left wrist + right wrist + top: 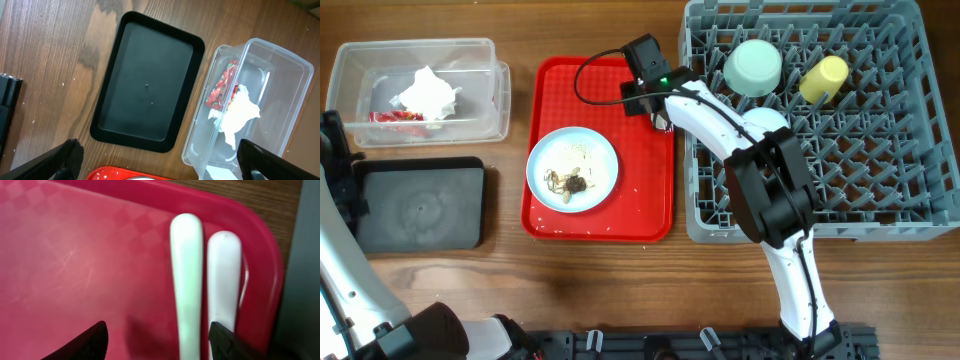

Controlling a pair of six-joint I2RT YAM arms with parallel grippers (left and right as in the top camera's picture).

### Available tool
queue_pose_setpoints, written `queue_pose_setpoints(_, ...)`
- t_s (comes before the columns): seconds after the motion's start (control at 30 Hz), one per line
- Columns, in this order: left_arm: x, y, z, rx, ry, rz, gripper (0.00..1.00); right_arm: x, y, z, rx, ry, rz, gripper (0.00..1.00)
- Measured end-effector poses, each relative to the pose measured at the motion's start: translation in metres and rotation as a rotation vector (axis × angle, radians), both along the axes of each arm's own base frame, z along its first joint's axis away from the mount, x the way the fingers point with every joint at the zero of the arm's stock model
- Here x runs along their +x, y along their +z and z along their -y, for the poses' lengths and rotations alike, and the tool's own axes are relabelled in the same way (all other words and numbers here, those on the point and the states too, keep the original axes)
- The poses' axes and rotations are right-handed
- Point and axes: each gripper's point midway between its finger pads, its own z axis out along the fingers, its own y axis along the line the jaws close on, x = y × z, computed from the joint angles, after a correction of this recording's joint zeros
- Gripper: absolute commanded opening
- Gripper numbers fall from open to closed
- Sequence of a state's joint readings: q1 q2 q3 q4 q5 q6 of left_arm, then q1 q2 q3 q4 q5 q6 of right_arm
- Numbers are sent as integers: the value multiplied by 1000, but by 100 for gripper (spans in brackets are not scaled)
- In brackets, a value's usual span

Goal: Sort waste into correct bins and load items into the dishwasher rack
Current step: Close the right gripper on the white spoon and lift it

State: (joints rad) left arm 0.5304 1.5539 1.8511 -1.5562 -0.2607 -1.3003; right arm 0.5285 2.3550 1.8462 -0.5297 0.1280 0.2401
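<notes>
Red wrapper (222, 90): print too blurred to read. It lies w/ napkin (237, 112) in clear tub (280, 100), beside black tray (145, 80). Two white handles (186, 280), fork/spoon, can't tell which; heads cut off by frame edge. They lie side by side on red tray (75, 255) by the rim nearest rack (880, 190), long axes parallel to it. R pincer (157, 332) parted over them, gripping nothing. L pincer (160, 150) spread wide, empty, above bench (45, 60).

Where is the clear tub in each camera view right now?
Overhead: clear tub at top left, above the black tray.
Left wrist: right side, beside the black tray.
Right wrist: not in view.
Shared landmark: red serving tray, in all three views.
</notes>
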Motion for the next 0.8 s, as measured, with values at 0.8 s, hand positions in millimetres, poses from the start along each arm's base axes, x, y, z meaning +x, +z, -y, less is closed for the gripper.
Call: queue_pose_setpoints(0.8, 0, 0, 0, 0, 0, 0, 100, -15, -17, -5, 7, 17, -74, 36)
